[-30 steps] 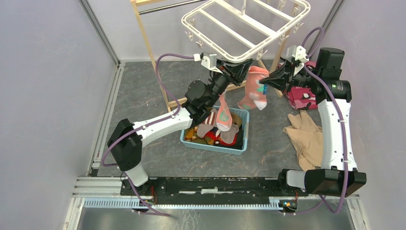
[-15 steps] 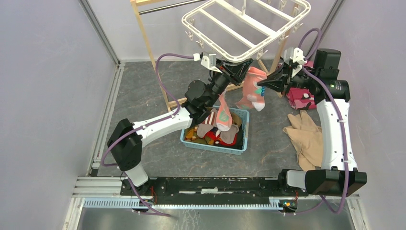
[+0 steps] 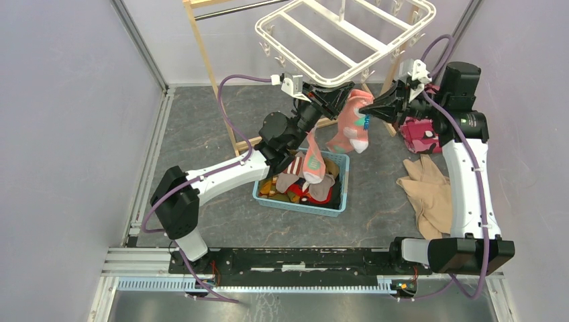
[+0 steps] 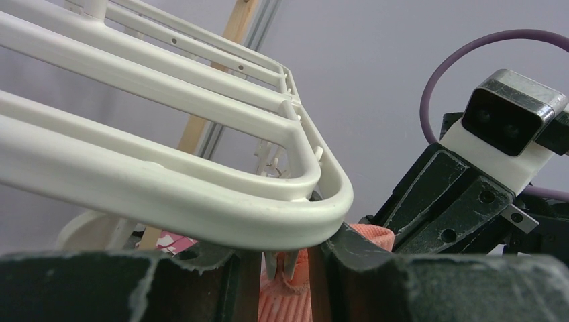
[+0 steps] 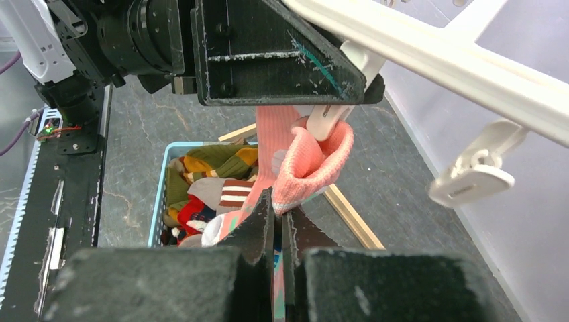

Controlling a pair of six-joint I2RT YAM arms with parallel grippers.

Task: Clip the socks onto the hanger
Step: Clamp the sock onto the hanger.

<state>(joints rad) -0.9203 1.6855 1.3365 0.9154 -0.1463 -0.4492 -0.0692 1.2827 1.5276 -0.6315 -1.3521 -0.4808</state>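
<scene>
The white hanger [image 3: 345,40] hangs at the back; its rim [image 4: 221,215] fills the left wrist view. My left gripper [image 3: 337,100] [image 4: 276,272] sits under the front rim, its fingers either side of a small dangling clip [image 4: 282,263] [image 5: 329,121] and shut on it. The cuff of a salmon-pink sock [image 3: 350,124] [image 5: 308,157] lies between the clip's prongs. My right gripper [image 3: 366,107] [image 5: 278,215] is shut on that sock just below the cuff and holds it up at the clip. A second salmon sock [image 3: 313,161] hangs over the basket.
A blue basket [image 3: 339,204] below holds several more socks [image 5: 225,191]. A tan garment [image 3: 429,191] and a pink camouflage cloth [image 3: 419,137] lie at the right. The wooden frame stand [image 3: 208,74] rises behind the left arm. Another free clip [image 5: 473,174] dangles to the right.
My right gripper has barely moved with the salmon sock, keeping its cuff to the clip. The left arm has stayed put.
</scene>
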